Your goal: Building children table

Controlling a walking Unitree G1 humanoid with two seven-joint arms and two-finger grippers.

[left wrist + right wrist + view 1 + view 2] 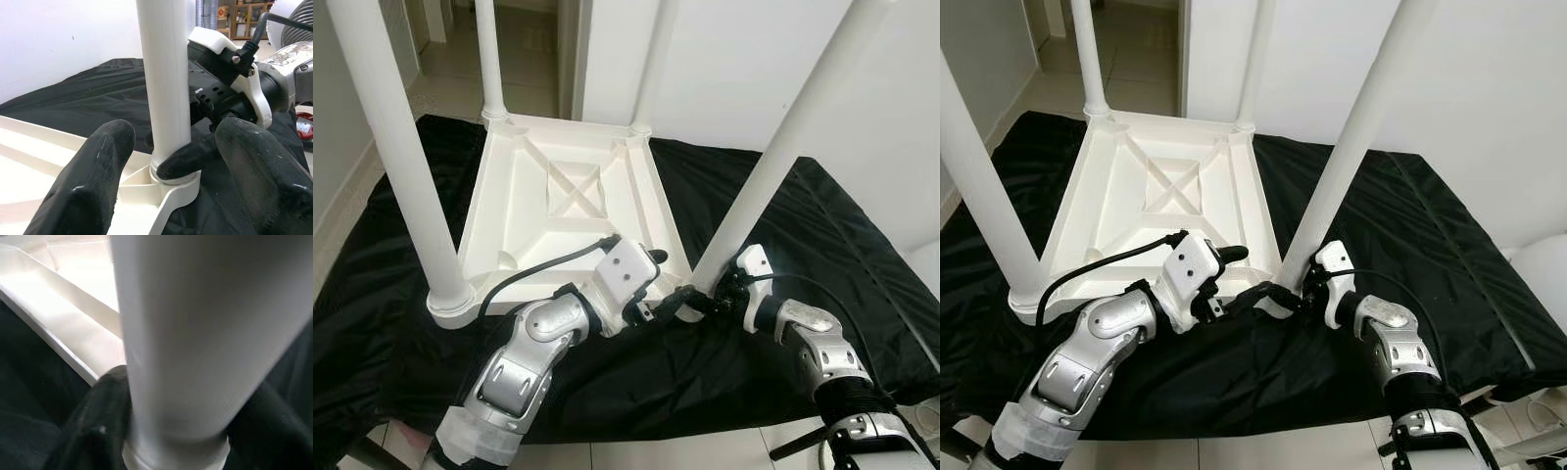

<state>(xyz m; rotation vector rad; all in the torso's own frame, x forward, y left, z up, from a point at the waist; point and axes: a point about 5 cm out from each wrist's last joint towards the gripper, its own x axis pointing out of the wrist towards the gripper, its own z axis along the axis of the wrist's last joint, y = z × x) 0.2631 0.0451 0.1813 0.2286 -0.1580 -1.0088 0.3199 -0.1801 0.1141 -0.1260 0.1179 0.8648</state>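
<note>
A white plastic children's table (558, 196) lies upside down on a black cloth (822, 225), its legs pointing up. The near-right leg (773, 166) stands in its corner socket (171, 188). My right gripper (705, 294) is shut on the base of that leg, one black finger (181, 159) pressed against it just above the socket; the leg (186, 333) sits close between its fingers. My left gripper (664, 284) reaches in from the left and is open, its two fingers (83, 186) stopping short of the same leg without touching it.
The near-left leg (406, 166) rises beside my left arm, and two more legs (489, 59) stand at the far corners. A white wall (734, 59) is behind the table, a doorway at the back left. Pale floor tiles (685, 450) border the cloth's near edge.
</note>
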